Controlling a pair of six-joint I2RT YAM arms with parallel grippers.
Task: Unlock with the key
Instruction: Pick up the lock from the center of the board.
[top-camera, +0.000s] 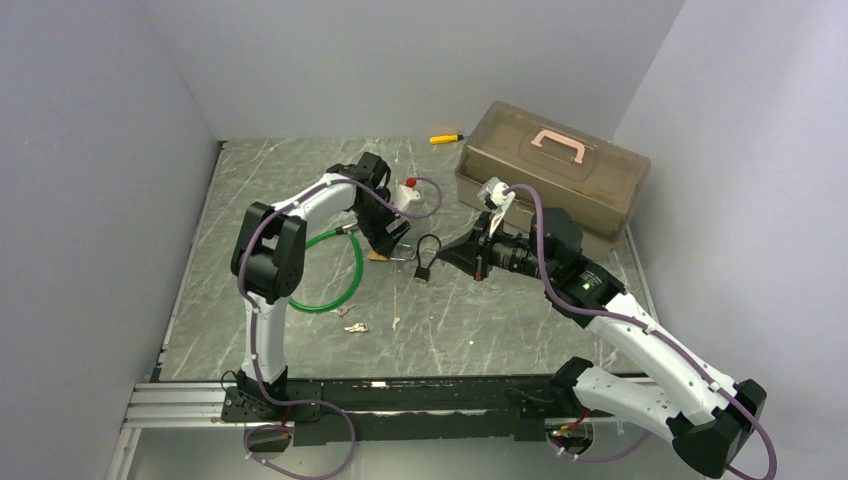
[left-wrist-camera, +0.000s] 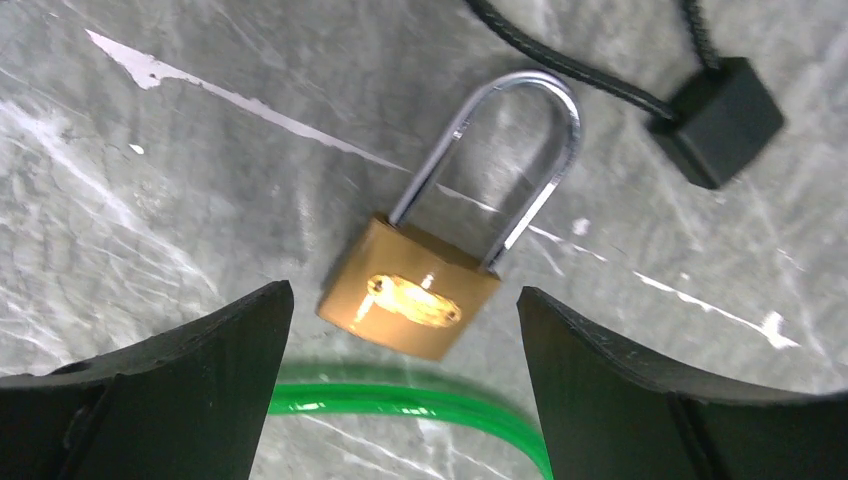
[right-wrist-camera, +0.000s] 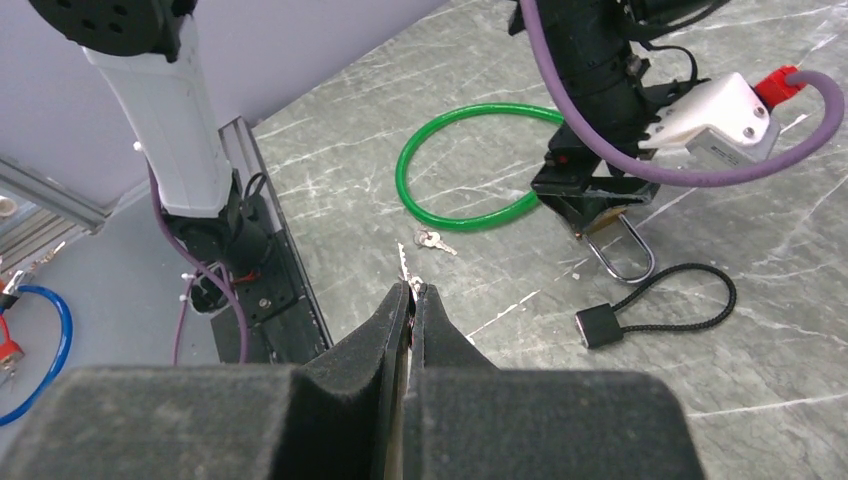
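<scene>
Pinching the key (right-wrist-camera: 403, 268), right claw (right-wrist-camera: 412, 292) horizontal.

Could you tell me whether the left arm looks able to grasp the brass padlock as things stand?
Probably yes: the left gripper hangs open over the padlock, whose body lies flat between its jaws, nothing on top. The green cable loop beside the body might get pinched.

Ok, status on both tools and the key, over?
Left tool open, straddling padlock, no contact. Right tool shut on key, blade out past tips. Black cord block beside shackle.
</scene>
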